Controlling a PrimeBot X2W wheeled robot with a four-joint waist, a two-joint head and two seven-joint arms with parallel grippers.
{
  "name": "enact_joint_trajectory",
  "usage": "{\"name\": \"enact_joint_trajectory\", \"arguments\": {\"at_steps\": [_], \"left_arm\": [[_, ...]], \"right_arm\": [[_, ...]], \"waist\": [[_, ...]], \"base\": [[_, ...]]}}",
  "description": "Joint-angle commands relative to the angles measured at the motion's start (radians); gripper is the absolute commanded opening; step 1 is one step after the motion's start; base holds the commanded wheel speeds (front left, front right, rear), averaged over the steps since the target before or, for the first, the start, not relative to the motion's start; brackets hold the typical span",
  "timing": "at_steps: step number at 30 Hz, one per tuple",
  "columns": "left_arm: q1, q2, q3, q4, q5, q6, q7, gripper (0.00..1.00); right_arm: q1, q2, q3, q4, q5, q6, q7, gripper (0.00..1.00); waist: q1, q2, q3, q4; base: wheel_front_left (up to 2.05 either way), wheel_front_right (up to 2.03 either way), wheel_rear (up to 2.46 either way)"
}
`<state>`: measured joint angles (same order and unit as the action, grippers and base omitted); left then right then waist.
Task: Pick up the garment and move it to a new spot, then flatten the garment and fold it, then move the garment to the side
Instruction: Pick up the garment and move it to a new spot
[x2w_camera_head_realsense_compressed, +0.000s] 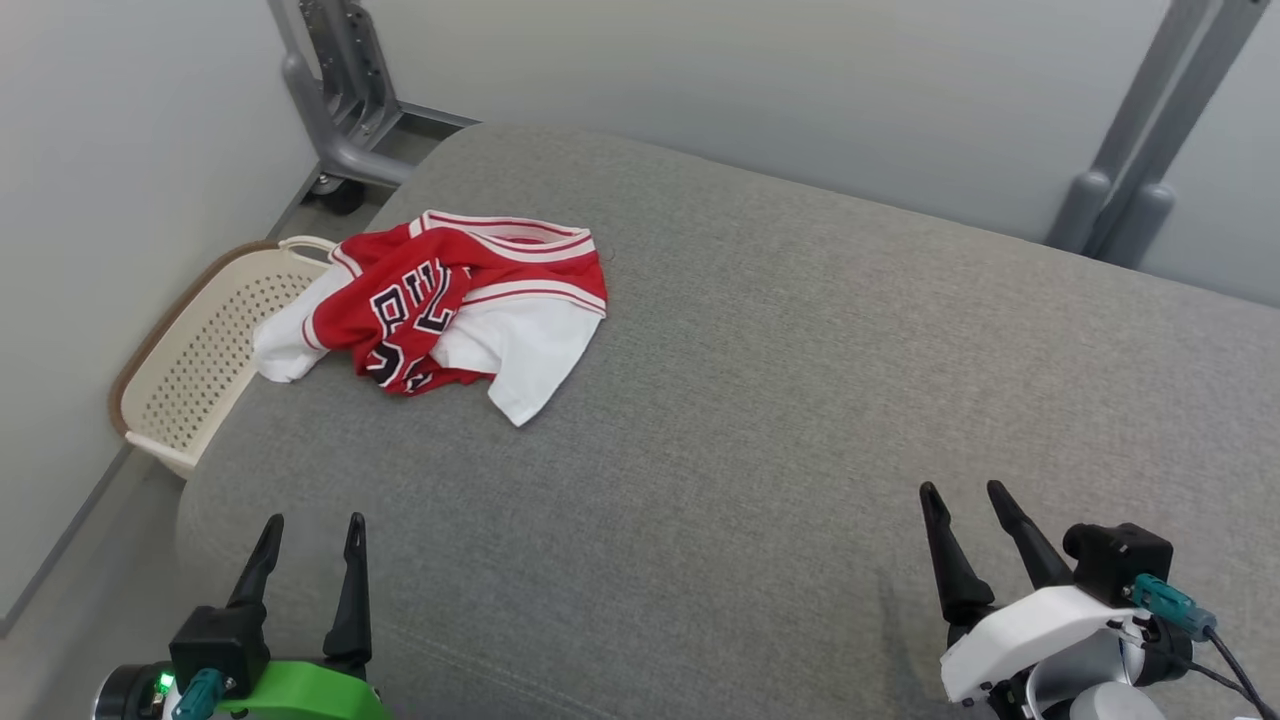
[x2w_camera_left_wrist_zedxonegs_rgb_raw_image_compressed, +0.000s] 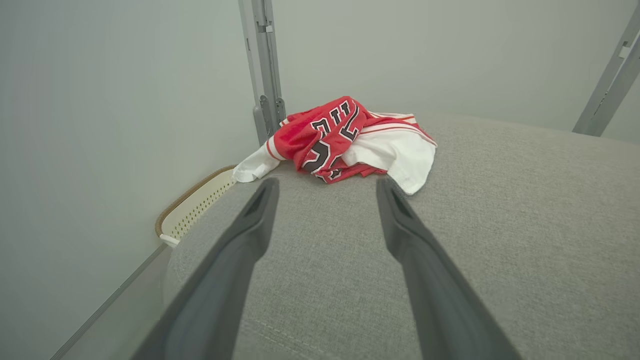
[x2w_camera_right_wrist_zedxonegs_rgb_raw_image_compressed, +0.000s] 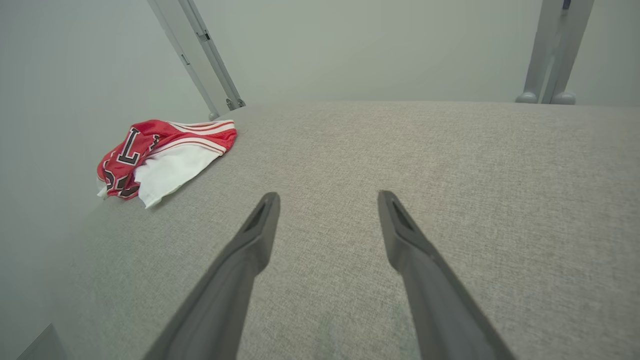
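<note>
A broad grey woven-fabric cushion (x2w_camera_head_realsense_compressed: 780, 400) makes up the work surface, closed in by pale grey walls. Nearest the robot, the left gripper (x2w_camera_head_realsense_compressed: 315, 522) hovers over the cushion's near left corner, its two long dark fingers spread wide with nothing between them. The right gripper (x2w_camera_head_realsense_compressed: 962, 490) sits at the near right, likewise spread and empty. Both are well apart from the garment.

Farther back, by the cushion's left edge, lies the crumpled red-and-white jersey (x2w_camera_head_realsense_compressed: 440, 310) with dark lettering, bunched in a loose heap. One white sleeve reaches out to the edge, above a cream perforated plastic basket (x2w_camera_head_realsense_compressed: 200, 360) on the floor beside the cushion. Beyond stand the grey metal frame legs (x2w_camera_head_realsense_compressed: 345, 110).

The jersey looks light, soft and limp. It should sag once lifted and may drag on the textured cushion rather than slide. A raised fold along the striped trim at the top of the heap looks the surest place to pinch, since a hold on the thin white flap might lift only one layer.
</note>
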<state>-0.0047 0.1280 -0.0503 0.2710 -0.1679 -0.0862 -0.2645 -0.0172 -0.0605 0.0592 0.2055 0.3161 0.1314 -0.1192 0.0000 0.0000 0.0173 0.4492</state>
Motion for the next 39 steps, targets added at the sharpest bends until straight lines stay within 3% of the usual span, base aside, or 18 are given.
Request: {"name": "enact_joint_trajectory", "arguments": {"at_steps": [1,13,19,25,39], "left_arm": [[0.021,0.006,0.004,-0.001,0.001,0.004,0.000,1.00],[0.055,0.002,0.031,-0.031,-0.003,0.011,0.000,1.00],[-0.005,0.008,-0.007,0.010,0.000,-0.009,0.015,1.00],[-0.229,0.055,-0.097,0.150,-0.024,-0.038,0.163,1.00],[-0.708,0.153,-0.253,0.417,-0.288,-0.044,0.378,1.00]], "right_arm": [[-0.008,-0.001,0.010,0.002,0.006,-0.001,0.002,1.00],[-0.050,-0.013,0.064,0.028,0.016,-0.001,0.000,1.00],[-0.039,-0.024,0.061,0.022,0.019,-0.001,0.002,1.00],[-0.040,-0.050,0.051,-0.034,-0.002,-0.001,0.039,1.00],[-0.142,-0.157,0.128,-0.245,-0.032,-0.001,0.194,1.00]], "waist": [[0.0000,0.0000,-0.007,0.058],[0.0000,0.0000,0.009,0.069],[0.0000,0.0000,0.012,0.063],[0.0000,0.0000,0.057,0.048],[0.0000,0.0000,0.282,-0.084]], "base": [[0.00,0.00,0.00],[0.00,0.00,0.00],[0.00,0.00,0.00],[0.00,0.00,0.00],[0.00,0.00,0.00]]}}
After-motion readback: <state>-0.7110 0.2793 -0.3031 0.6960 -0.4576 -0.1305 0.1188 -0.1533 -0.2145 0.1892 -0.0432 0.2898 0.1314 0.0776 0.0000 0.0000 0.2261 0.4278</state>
